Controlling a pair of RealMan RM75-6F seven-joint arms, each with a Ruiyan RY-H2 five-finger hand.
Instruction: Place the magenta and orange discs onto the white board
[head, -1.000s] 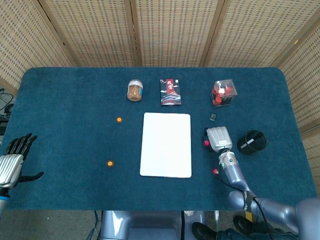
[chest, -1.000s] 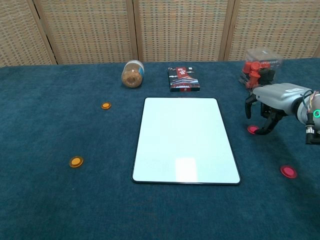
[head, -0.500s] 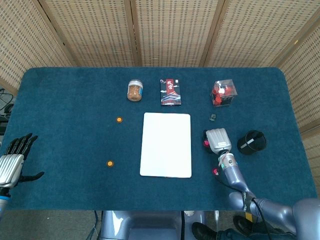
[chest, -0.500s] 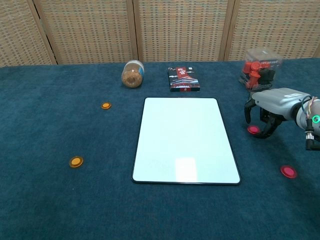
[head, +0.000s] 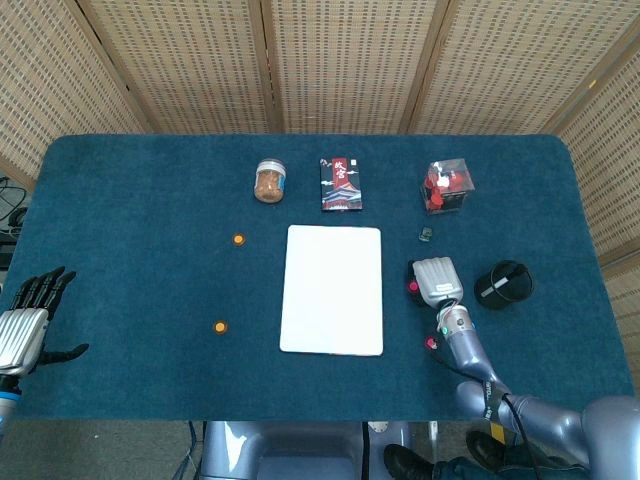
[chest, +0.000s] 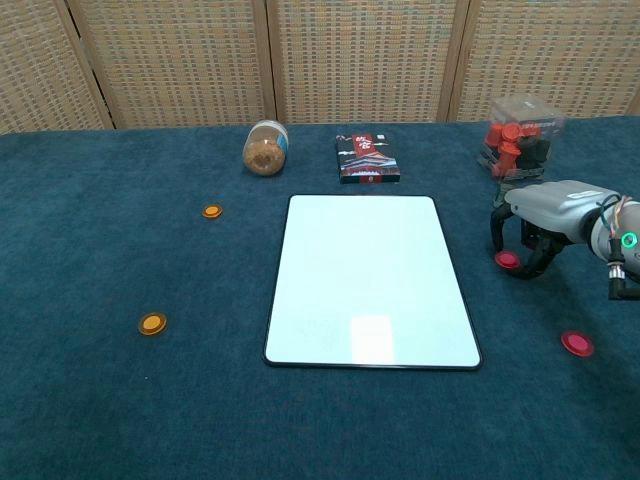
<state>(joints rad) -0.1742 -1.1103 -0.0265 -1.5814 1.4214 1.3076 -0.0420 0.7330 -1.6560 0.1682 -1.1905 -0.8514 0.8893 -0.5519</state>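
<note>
The white board (head: 332, 290) (chest: 370, 280) lies flat mid-table. Two orange discs (head: 238, 239) (head: 220, 327) sit left of it, also seen from the chest as a far orange disc (chest: 212, 211) and a near one (chest: 152, 323). One magenta disc (head: 413, 287) (chest: 508, 260) lies just right of the board. My right hand (head: 435, 280) (chest: 545, 215) hovers low over it, fingers pointing down on either side of the disc, which rests on the cloth. A second magenta disc (head: 431, 343) (chest: 576, 343) lies nearer me. My left hand (head: 25, 325) hangs open by the table's left edge.
Along the back stand a jar (head: 270, 182) (chest: 265, 150), a dark card box (head: 340, 184) (chest: 368, 160) and a clear box of red parts (head: 446, 186) (chest: 518, 135). A black cup (head: 503, 284) lies right of my right hand, and a small dark object (head: 426, 234) just behind it.
My right hand has sunk a little, bringing its fingers closer around the magenta disc. The discs, the board and my left hand have not moved.
</note>
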